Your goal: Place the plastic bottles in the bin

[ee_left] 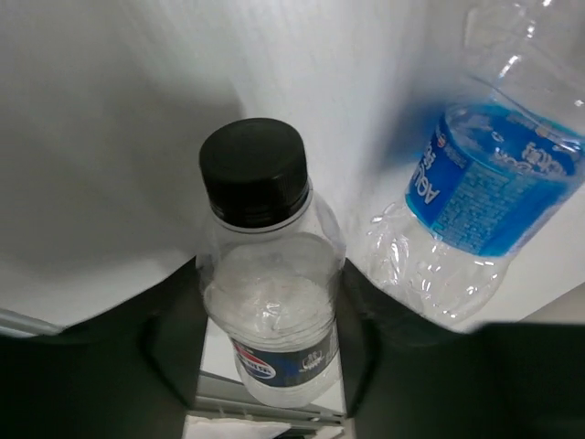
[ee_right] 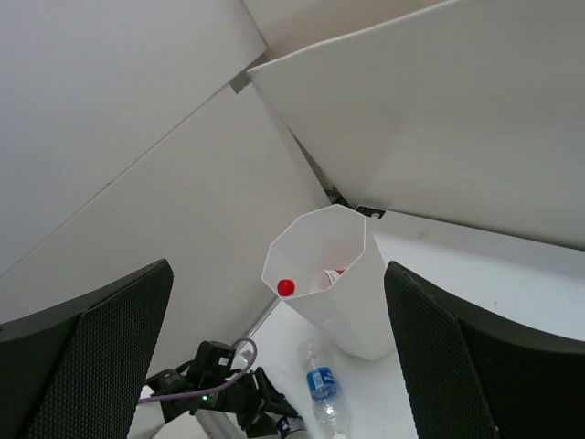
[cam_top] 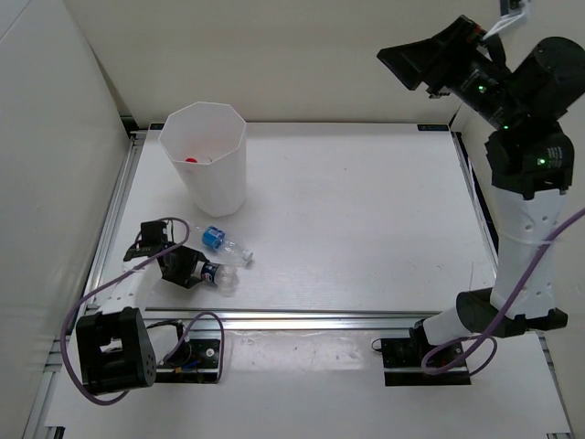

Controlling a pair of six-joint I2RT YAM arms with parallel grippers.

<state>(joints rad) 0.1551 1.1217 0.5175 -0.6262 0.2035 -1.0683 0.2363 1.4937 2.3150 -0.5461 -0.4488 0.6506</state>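
The white bin (cam_top: 212, 174) stands at the back left; a red cap (cam_top: 191, 158) shows inside it, also in the right wrist view (ee_right: 286, 287). The blue-labelled bottle (cam_top: 224, 244) lies on the table in front of the bin. My left gripper (cam_top: 203, 272) sits low at the table, shut on the dark-labelled bottle (ee_left: 270, 311), whose black cap (ee_left: 254, 171) points toward the wrist. The blue-labelled bottle (ee_left: 480, 183) lies close on its right. My right gripper (cam_top: 409, 60) is raised high at the back right, open and empty. The unlabelled bottle is not visible.
White walls close in the table at the left and back. A metal rail (cam_top: 347, 320) runs along the near edge, with the arm bases and purple cables (cam_top: 91, 306) just in front. The bin (ee_right: 327, 274) is seen from above in the right wrist view.
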